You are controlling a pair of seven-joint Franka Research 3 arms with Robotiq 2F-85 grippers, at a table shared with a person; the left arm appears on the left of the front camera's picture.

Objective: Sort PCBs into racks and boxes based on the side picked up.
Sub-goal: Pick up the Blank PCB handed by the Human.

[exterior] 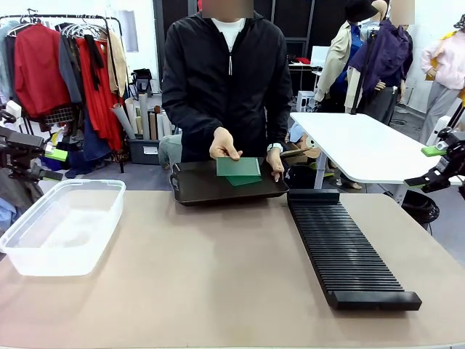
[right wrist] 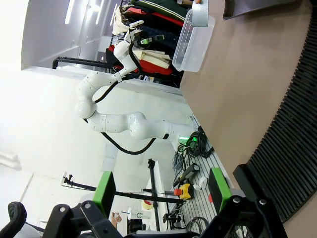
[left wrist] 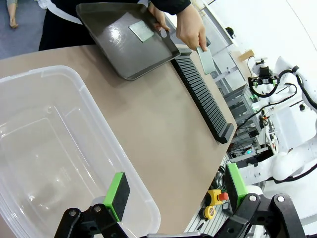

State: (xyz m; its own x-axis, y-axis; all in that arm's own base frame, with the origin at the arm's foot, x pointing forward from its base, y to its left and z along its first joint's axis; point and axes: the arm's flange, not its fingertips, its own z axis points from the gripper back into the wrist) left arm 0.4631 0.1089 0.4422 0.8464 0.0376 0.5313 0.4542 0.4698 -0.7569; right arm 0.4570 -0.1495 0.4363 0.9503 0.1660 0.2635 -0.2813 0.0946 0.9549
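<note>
While the person's hand [exterior: 225,145] holds one PCB [exterior: 238,166] just above the dark tray [exterior: 196,190] at twelve o'clock on the table, a second PCB [exterior: 247,180] lies flat in that tray. A clear plastic tub [exterior: 62,225] sits at nine o'clock, and the black slotted rack [exterior: 345,251] runs from one o'clock toward four.

Both arms hang at the table's sides. The left gripper [left wrist: 176,191] hovers above the tub's edge, its fingers spread and empty. The right gripper [right wrist: 161,191] hangs out at three o'clock, facing the rack's end, likewise released and holding nothing.

The step in hand appears to be taking the offered board. To do it well, the chosen arm should come in with jaws wide and take the free edge, away from the person's fingers. It should pinch the thin board squarely between the pads and note which face is up before heading for rack or tub.
</note>
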